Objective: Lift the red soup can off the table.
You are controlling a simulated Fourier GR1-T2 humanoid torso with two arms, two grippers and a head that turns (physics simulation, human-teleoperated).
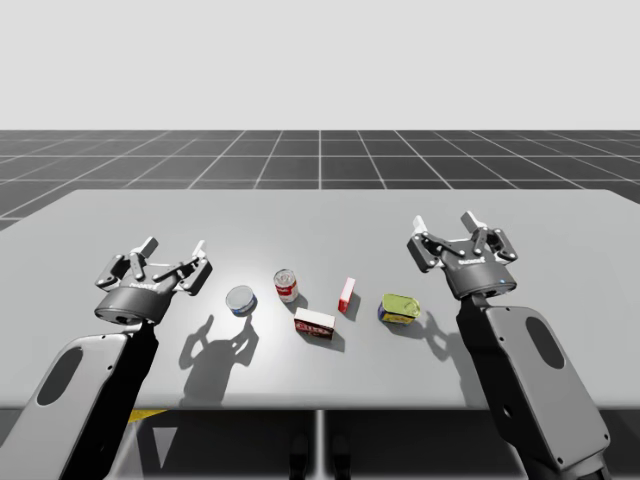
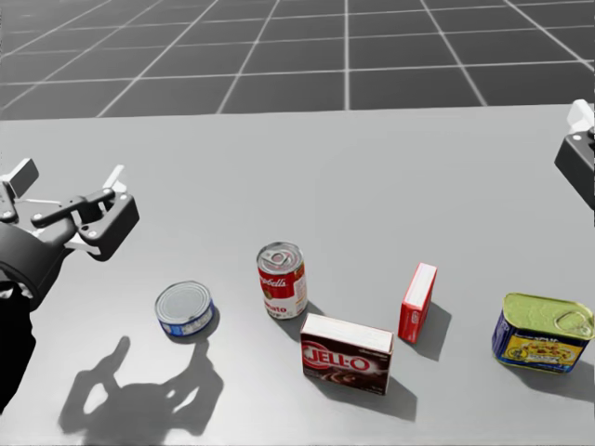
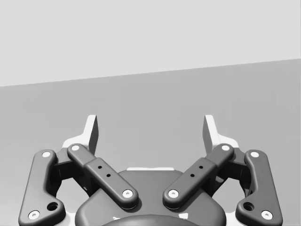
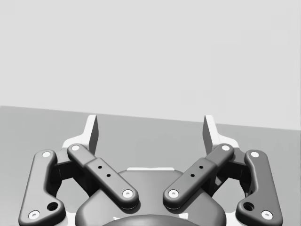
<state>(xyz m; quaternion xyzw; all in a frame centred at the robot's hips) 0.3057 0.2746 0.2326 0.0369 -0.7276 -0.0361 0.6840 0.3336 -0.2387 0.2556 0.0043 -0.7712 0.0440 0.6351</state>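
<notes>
Claws first, as nearest the body. Left claw (image 1: 175,247) hangs above the table (image 1: 320,220), released, fingers spread wide with nothing between them. Right claw (image 1: 444,222) is in like condition: raised, wide apart, holding nothing. Judgement: both are held high and spread so as to clear the goods and be ready to descend on one.

Goods lie lower than both claws, in the space between them. Nearest the body is the brown box (image 2: 347,353), resting on a long side. Next comes the blue tin (image 2: 184,308), flat, lid up, just right of the left claw and below it. Yellow tin (image 2: 544,332) sits below the right claw, towards its left. Red box (image 2: 417,302) stands on edge further left again.

Red can (image 2: 282,281), the task's item, stands upright on the table, untouched, past the blue tin as reckoned from the left claw. Its upright stance leaves the round wall free for a side grip. Brown box sits close on its near side, apparently apart from it, though the gap is narrow.

Judgement: left claw is the closer. Its path should pass over the blue tin, and its fingers should close on the sides not crowded by the box. Lift not yet begun.
</notes>
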